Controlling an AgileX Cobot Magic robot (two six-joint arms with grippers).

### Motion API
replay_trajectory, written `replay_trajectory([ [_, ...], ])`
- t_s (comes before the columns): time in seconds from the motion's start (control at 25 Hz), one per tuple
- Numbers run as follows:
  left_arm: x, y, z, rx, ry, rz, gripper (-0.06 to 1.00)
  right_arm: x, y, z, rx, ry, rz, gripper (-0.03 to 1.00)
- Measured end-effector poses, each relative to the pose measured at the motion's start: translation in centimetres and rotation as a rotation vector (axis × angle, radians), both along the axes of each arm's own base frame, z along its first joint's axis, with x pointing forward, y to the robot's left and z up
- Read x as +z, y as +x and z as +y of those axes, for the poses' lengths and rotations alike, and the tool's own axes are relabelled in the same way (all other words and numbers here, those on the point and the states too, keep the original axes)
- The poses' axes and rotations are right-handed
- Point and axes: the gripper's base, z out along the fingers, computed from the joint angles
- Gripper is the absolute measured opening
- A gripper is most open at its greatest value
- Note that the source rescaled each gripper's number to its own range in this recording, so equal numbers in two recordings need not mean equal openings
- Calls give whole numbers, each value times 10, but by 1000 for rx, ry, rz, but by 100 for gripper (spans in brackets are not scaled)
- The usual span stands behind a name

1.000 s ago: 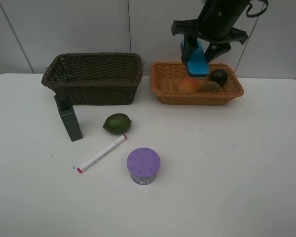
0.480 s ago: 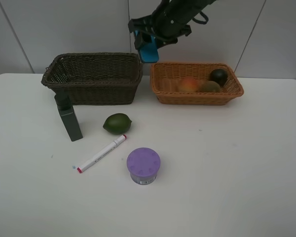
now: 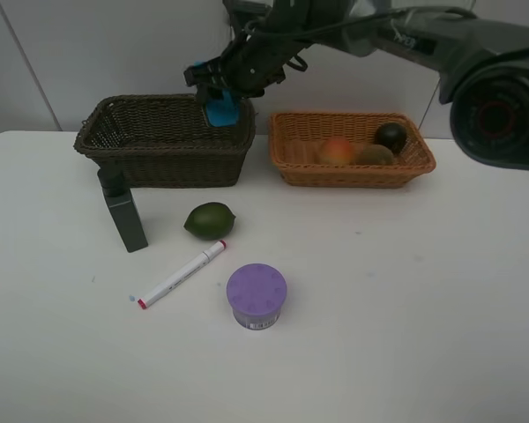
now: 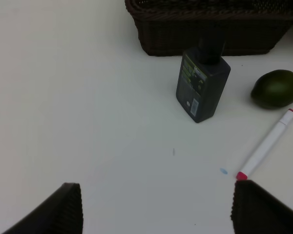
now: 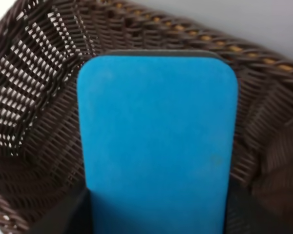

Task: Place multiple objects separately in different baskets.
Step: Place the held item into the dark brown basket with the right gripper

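Observation:
My right gripper [image 3: 219, 95] is shut on the blue eraser [image 3: 221, 113] and holds it over the right end of the dark brown basket [image 3: 159, 163]. The right wrist view shows the eraser [image 5: 156, 141] upright above the basket's woven inside [image 5: 34, 122]. The light tan basket [image 3: 353, 174] holds the peach [image 3: 336, 152], kiwi [image 3: 375, 155] and mangosteen [image 3: 391, 136]. On the table lie the dark green bottle [image 3: 123, 211], lime [image 3: 210, 220], marker [image 3: 183, 274] and purple-lidded jar [image 3: 257, 296]. My left gripper [image 4: 158, 214] is open and empty, above the table, near the bottle [image 4: 202, 83].
The lime [image 4: 276, 88], marker [image 4: 266, 145] and dark basket wall [image 4: 210, 34] also show in the left wrist view. The right arm [image 3: 361, 31] stretches over the back of the table from the right. The white table [image 3: 406, 291] meets a grey wall behind the baskets.
My right gripper has carried the blue eraser leftward from above the tan basket to above the dark brown basket. Nothing on the table has moved.

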Motion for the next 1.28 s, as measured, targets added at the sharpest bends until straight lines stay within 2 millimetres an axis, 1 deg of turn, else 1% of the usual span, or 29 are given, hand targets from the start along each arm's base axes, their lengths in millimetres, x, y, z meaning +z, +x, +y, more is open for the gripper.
replay_trajectory([
  [0.16, 0, 0, 0, 0, 0, 0, 82, -31, 2, 4, 6, -33, 35, 4],
  [0.24, 0, 0, 0, 0, 0, 0, 82, -39, 3, 5, 7, -44, 46, 4],
  [0.32, 0, 0, 0, 0, 0, 0, 82, -42, 3, 5, 8, -49, 49, 4],
  [0.64, 0, 0, 0, 0, 0, 0, 82, -40, 5, 7, 6, -36, 6, 4],
  [0.68, 0, 0, 0, 0, 0, 0, 82, -40, 5, 7, 16, -40, -6, 13],
  [0.72, 0, 0, 0, 0, 0, 0, 82, -39, 5, 9, 27, -44, -20, 41],
  [0.76, 0, 0, 0, 0, 0, 0, 82, -39, 5, 10, 34, -46, -35, 62],
  [0.8, 0, 0, 0, 0, 0, 0, 82, -38, 5, 11, 41, -46, -48, 77],
  [0.84, 0, 0, 0, 0, 0, 0, 82, -38, 5, 12, 48, -48, -58, 86],
  [0.96, 0, 0, 0, 0, 0, 0, 82, -37, 4, 15, 57, -48, -67, 95],
  [1.28, 0, 0, 0, 0, 0, 0, 82, -37, 3, 16, 60, -47, -72, 97],
])
